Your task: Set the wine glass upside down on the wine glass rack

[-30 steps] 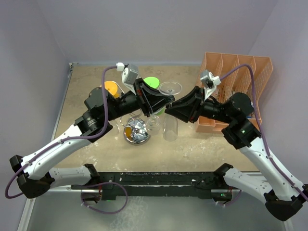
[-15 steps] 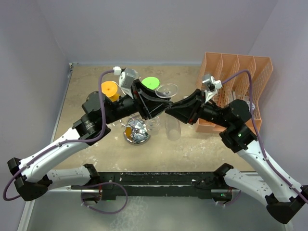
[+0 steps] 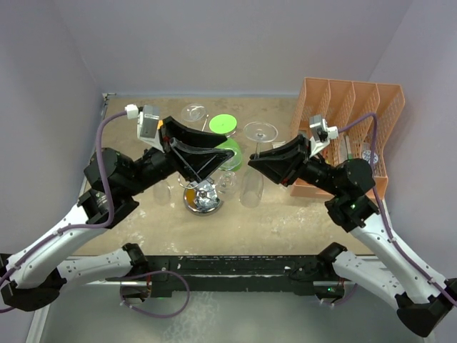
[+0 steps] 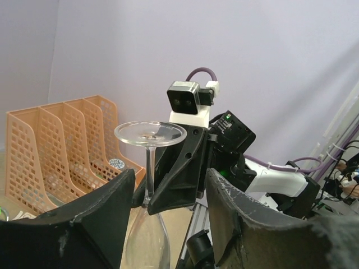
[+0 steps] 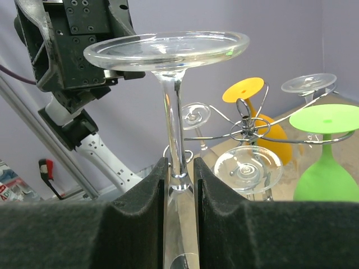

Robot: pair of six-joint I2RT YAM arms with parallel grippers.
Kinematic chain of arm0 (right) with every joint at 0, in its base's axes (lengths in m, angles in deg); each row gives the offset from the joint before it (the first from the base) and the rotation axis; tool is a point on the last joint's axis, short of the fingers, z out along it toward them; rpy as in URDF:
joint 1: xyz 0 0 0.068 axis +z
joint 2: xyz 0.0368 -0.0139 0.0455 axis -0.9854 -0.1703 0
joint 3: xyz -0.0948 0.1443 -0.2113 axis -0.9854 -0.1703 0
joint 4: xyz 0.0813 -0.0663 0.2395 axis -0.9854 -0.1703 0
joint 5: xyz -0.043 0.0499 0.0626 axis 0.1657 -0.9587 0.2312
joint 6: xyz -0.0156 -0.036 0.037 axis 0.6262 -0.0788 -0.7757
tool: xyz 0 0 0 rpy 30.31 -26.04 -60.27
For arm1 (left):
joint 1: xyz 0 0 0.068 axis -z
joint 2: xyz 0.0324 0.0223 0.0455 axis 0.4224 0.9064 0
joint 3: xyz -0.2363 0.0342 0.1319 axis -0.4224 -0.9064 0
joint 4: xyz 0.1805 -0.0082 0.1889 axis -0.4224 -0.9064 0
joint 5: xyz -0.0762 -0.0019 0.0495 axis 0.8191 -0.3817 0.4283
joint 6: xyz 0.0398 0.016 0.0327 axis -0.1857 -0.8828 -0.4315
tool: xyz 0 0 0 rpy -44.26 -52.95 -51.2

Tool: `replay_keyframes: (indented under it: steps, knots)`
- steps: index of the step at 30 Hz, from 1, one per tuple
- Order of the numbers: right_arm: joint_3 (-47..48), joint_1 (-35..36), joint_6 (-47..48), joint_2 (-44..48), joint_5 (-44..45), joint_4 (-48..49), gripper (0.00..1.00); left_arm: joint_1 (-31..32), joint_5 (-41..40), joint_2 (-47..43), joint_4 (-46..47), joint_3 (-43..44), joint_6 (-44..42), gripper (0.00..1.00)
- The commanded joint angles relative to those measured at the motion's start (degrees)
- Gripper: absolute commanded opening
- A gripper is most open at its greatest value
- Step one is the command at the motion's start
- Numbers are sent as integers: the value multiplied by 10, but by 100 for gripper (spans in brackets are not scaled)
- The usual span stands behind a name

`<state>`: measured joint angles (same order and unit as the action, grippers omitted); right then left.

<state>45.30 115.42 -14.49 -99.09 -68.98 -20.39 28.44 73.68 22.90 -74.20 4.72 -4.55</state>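
A clear wine glass [image 3: 260,131] hangs upside down, foot up, and my right gripper [image 3: 251,161] is shut on its stem. In the right wrist view the stem [image 5: 177,151] is pinched between both pads of that gripper [image 5: 179,174], just above the bowl. My left gripper [image 3: 214,163] stands open, left of the glass and apart from it. Through its fingers [image 4: 168,190] I see the glass [image 4: 150,134] and the right gripper holding it. The chrome wine glass rack [image 3: 203,200] stands just left of the glass. Its scroll arms [image 5: 247,131] carry green, orange and clear glasses.
An orange mesh file organiser [image 3: 353,121] stands at the back right, close behind the right arm. A green glass [image 5: 325,162], an orange glass [image 5: 247,89] and several clear ones hang on the rack. The left arm [image 5: 78,39] looms behind the held glass.
My left gripper has opened, let go of the glass and drawn back to the left. The right gripper keeps its hold on the stem and has hardly moved.
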Motion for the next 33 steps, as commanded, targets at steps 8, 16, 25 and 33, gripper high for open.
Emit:
replay_keyframes:
  steps: [8,16,25,33]
  knots:
    - [-16,28,16,19,50,77,0,4,-130,-66,-117,47,-69,51]
    - [7,183,96,-43,156,48,0,4,-392,-161,-213,58,-121,51]
    - [-22,269,117,-91,244,93,0,4,-496,-224,-256,39,-119,51]
    - [-85,305,109,-121,312,175,0,4,-561,-227,-293,27,-108,51]
